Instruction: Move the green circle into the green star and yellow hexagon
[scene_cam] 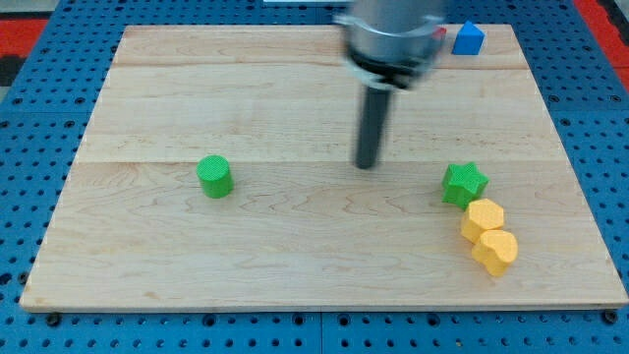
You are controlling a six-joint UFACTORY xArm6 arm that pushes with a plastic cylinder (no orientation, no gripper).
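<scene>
Blurred arm hides a red block (439, 39) beside the blue block (470, 38); my tip (367, 165) touches nothing.

Green circle (214, 176) alone at view's left-centre, well apart from green star (464, 184) w/ yellow hexagon (484, 218) touching.

Green circle (214, 176), green star (464, 185)
</scene>
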